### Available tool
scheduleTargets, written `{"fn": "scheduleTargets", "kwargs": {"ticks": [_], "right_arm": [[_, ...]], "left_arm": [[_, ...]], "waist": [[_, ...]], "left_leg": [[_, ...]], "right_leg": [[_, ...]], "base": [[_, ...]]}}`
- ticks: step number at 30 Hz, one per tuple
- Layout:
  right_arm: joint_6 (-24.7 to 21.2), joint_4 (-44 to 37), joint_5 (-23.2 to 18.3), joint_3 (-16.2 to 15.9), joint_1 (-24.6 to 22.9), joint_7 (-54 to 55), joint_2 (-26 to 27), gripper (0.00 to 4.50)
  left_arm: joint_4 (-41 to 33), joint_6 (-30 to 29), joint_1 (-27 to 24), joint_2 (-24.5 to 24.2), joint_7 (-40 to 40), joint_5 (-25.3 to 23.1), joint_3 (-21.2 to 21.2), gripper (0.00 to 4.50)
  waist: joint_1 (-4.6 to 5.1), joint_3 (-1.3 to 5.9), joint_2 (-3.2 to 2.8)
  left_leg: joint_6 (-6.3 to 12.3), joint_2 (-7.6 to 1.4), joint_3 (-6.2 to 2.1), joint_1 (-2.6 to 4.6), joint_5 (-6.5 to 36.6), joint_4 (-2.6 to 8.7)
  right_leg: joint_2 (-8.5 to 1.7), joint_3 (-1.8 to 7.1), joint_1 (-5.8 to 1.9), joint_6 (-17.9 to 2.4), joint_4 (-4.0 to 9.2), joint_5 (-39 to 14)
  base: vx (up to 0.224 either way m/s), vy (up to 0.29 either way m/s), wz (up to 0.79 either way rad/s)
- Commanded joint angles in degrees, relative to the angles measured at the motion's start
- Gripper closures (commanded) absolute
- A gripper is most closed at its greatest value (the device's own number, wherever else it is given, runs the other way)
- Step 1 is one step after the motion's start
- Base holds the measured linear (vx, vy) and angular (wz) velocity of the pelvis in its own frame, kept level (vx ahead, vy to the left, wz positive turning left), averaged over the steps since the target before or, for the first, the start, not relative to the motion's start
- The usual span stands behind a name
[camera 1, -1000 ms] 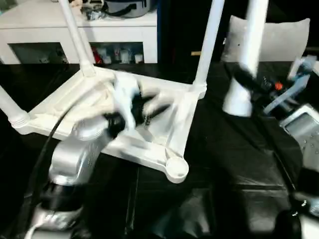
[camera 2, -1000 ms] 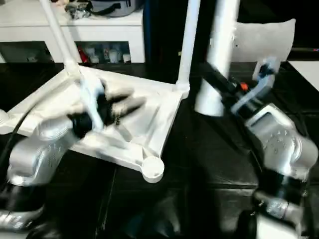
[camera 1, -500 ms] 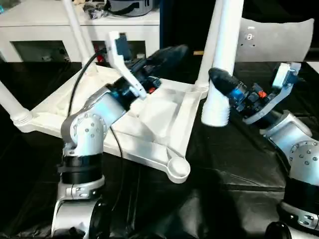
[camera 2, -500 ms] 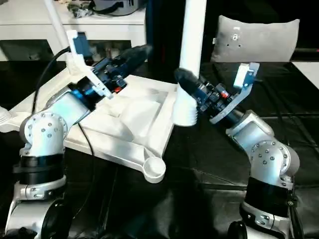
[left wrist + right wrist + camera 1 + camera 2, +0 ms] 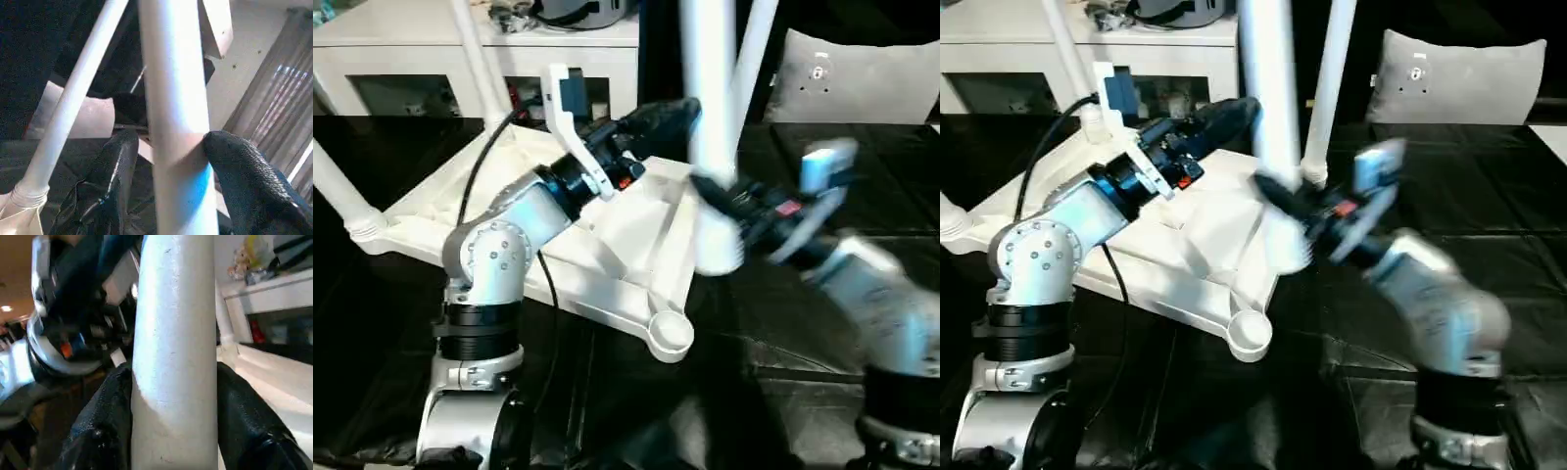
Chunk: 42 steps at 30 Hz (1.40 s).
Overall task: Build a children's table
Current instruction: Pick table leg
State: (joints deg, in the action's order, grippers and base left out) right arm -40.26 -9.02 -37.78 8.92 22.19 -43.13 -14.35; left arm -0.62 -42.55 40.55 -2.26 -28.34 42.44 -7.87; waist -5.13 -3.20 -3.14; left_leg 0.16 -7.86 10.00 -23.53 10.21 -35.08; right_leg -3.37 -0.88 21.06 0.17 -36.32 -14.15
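Nearest, the empty round corner socket of the upturned white tabletop is facing up at the front edge, waiting for the last leg. Just behind it, the right gripper is clamping the thick lower part of the fourth leg, holding it upright with its ribbed foot hanging over the tabletop's near rim, apparently so it can be steered toward that socket. Higher up the same tube, the left gripper is holding its two black fingers half open around it, likely steadying the long leg against tipping. Farther back, three legs are already standing in their sockets: one at the left, one at the rear left, one at the rear right. Beyond, a white cabinet is sitting behind the black work surface.
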Motion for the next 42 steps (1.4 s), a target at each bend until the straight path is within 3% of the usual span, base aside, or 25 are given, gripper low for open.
{"fn": "scheduleTargets", "kwargs": {"ticks": [1, 7, 8, 12, 20, 35, 37, 42], "right_arm": [[1.99, -2.35, 0.92, -1.27, -0.09, -1.08, -0.5, 2.61], [4.88, -2.2, 3.16, -4.29, -1.96, -2.18, -1.47, 2.61], [4.94, -2.17, 3.21, -4.33, -2.01, -2.19, -1.49, 2.61], [6.82, -1.05, 5.79, -6.14, -2.86, -2.68, -2.52, 2.61], [10.74, 1.49, 9.47, -9.2, -3.84, -2.8, -3.35, 2.61], [16.32, 5.79, 14.41, -11.56, -3.44, -2.11, -3.67, 2.63], [16.61, 6.01, 14.57, -11.65, -3.41, -2.09, -3.64, 2.63], [18.52, 7.79, 15.99, -12.12, -2.95, -1.55, -3.52, 2.64]], "left_arm": [[0.83, -0.02, 0.63, -0.44, 0.59, -1.35, 1.3, 1.48], [0.04, 1.54, -1.11, -2.8, -3.76, -3.25, 4.51, 1.48], [0.02, 1.66, -1.17, -2.87, -3.91, -3.37, 4.6, 1.83], [0.09, 5.31, -2.06, -4.07, -6.03, -6.2, 6.44, 2.18], [-0.29, 11.59, -3.28, -5.89, -8.9, -11.08, 10.24, 2.18], [-0.98, 21.46, -4.19, -9.25, -11.77, -19.61, 15.07, 2.18], [-1.12, 21.97, -4.28, -9.47, -12.11, -19.99, 15.28, 2.18], [-3.16, 19.14, -5.77, -8.11, -13.25, -15.45, 14.61, 2.18]], "waist": [[0.12, 3.92, 0.75], [0.1, 4.01, 0.72], [0.16, 3.95, 0.73], [0.21, 3.91, 0.71], [0.29, 3.99, 0.81], [0.35, 4.05, 0.94], [0.4, 4.11, 1.01], [0.33, 4.13, 0.87]], "left_leg": [[0.95, -4.89, -2.16, 1.9, 5.94, 4.27], [2.19, -4.79, -2.06, 1.85, 4.86, 4.03], [2.3, -4.79, -2.03, 1.86, 5.0, 4.06], [1.99, -4.97, -2.06, 1.92, 5.92, 4.17], [2.26, -4.97, -2.03, 1.93, 5.63, 4.15], [3.31, -5.03, -1.95, 1.92, 5.24, 3.96], [3.4, -5.07, -1.96, 1.94, 4.89, 3.96], [3.84, -5.0, -1.89, 1.91, 4.65, 3.81]], "right_leg": [[-4.96, 1.9, -1.62, -11.96, 4.22, -0.59], [-5.11, 1.94, -1.71, -12.58, 4.13, 2.4], [-5.0, 1.93, -1.67, -12.71, 4.16, 2.12], [-5.08, 1.95, -1.72, -12.5, 4.2, 0.88], [-5.06, 1.95, -1.68, -12.69, 4.04, 1.88], [-5.18, 1.91, -1.67, -13.28, 3.89, 2.34], [-5.06, 1.85, -1.69, -13.35, 3.74, 3.12], [-5.12, 1.8, -1.65, -14.2, 3.54, 4.01]], "base": [[0.0, 0.0, 0.0], [0.0, 0.0, 0.0], [0.0, 0.0, 0.0], [0.0, 0.0, 0.0], [0.0, 0.0, 0.0], [0.0, 0.0, 0.0], [0.0, 0.0, 0.0], [0.0, 0.0, 0.0]]}}
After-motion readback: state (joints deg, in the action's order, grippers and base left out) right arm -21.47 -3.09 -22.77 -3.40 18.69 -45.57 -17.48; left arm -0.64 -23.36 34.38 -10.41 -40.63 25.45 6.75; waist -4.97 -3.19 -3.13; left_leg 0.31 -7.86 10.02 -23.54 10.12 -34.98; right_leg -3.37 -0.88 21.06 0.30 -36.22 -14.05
